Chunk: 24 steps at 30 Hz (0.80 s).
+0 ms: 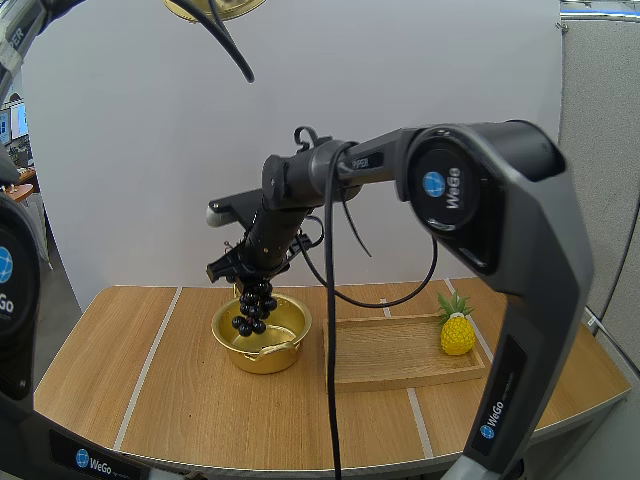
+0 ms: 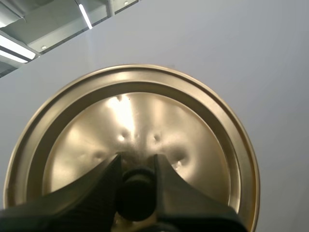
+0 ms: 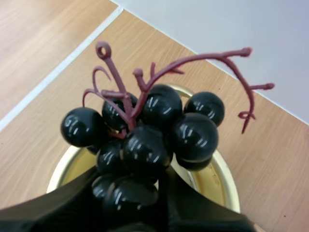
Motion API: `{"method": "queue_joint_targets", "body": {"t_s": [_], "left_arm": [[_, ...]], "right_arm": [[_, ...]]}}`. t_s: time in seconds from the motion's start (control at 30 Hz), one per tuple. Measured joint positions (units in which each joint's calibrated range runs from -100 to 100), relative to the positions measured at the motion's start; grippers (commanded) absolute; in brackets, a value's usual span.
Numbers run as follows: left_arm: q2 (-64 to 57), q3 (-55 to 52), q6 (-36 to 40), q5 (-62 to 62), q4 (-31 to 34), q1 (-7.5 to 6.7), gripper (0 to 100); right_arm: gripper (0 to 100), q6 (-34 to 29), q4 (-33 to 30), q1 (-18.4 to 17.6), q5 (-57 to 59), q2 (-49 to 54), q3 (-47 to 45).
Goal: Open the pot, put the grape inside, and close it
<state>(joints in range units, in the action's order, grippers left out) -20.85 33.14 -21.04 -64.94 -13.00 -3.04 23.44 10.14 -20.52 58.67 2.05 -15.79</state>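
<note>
Gold lid (image 1: pixel 214 8) is cut off at the high view's upper edge. The left hand (image 2: pixel 136 162) is clamped on its black knob (image 2: pixel 136 193). The right hand (image 1: pixel 245 268), fingertips half hidden by fruit, pinches the bunch of grapes (image 1: pixel 254 305) just above the open pot (image 1: pixel 262 348). Beside the pot on the table (image 1: pixel 120 360) lies a wooden tray (image 1: pixel 400 360), with a toy pineapple (image 1: pixel 457 328) at its far right corner.

Grapes (image 1: pixel 255 303) over pot (image 1: pixel 226 337), tray (image 1: pixel 400 366) right of pot
</note>
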Motion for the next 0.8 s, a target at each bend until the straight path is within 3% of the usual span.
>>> {"method": "queue_joint_targets", "body": {"t_s": [0.33, 0.8], "left_arm": [[0.0, 0.0, 0.0, 0.0, 0.0, 0.0, 0], [0.0, 0.0, 0.0, 0.0, 0.0, 0.0, 0]], "right_arm": [[0, 0.0, -3.1, 0.0, -7.0, -12.9, 1.2], [0, 0.0, -3.4, 0.0, -3.9, -17.0, -0.1]]}}
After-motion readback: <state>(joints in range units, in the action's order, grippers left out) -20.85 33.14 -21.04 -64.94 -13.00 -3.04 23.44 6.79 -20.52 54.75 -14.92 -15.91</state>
